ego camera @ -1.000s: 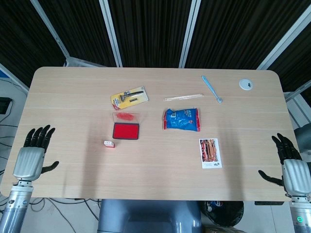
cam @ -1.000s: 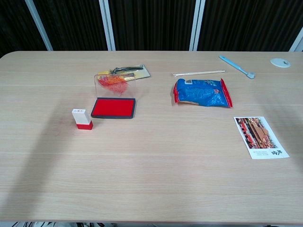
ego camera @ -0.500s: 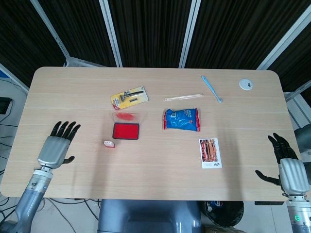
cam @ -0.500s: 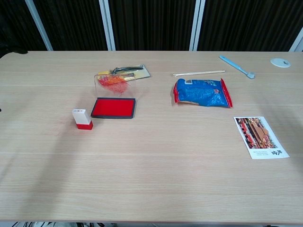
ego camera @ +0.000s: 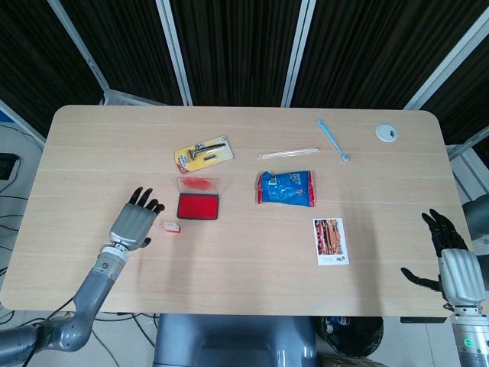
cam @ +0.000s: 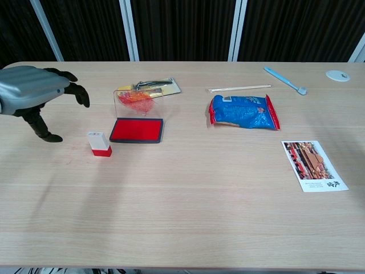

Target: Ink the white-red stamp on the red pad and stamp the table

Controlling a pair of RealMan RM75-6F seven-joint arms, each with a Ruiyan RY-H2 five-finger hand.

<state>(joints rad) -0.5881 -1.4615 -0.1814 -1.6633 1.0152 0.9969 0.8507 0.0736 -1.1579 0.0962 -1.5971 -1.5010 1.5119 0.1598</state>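
The white-red stamp stands upright on the table just left of the red ink pad, whose clear lid is raised behind it. My left hand hovers over the table just left of the stamp, fingers spread and holding nothing, apart from the stamp. At the table's front right corner my right hand stays off the edge, fingers apart and empty; the chest view does not show it.
A blue snack bag lies right of the pad, a photo card nearer the front. A razor on a yellow card, wooden sticks, a blue toothbrush and a white disc lie further back.
My left hand has moved from the table's front left edge inward to the right, ending just beside the stamp. The right hand has barely shifted.
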